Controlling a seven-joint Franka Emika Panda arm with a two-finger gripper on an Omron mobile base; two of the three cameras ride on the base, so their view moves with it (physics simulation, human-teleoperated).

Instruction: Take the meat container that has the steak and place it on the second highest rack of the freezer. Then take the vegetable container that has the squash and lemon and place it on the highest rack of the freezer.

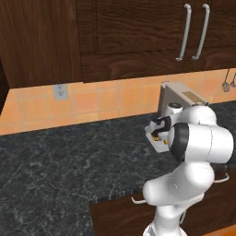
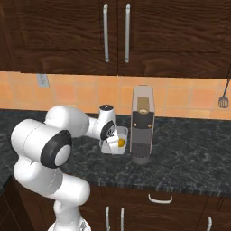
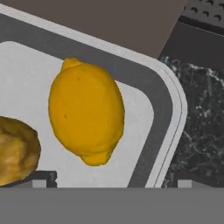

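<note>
Two pieces of produce lie in the hand view: a smooth yellow-orange oval lemon with pointed ends, and beside it, at the left edge, a bumpy yellow-brown mottled squash, cut off by the frame. They do not touch. Both rest on the pale floor of a shallow white rounded-corner container with a grey inner wall and a raised rim. The fingers stand wide apart, one dark tip low left over the tray floor, the other low right at the rim; nothing is held between them.

The container sits on the dark speckled stone tabletop, just beside a tall beige and dark coffee machine. In the right base view the container shows a spot of yellow-orange, with the white arm's hand over it. In the left base view the same tray lies in front of the machine, the arm partly covering it.

Behind runs an orange tiled backsplash with a wall outlet. Dark wood cabinets hang above, with long metal handles.
</note>
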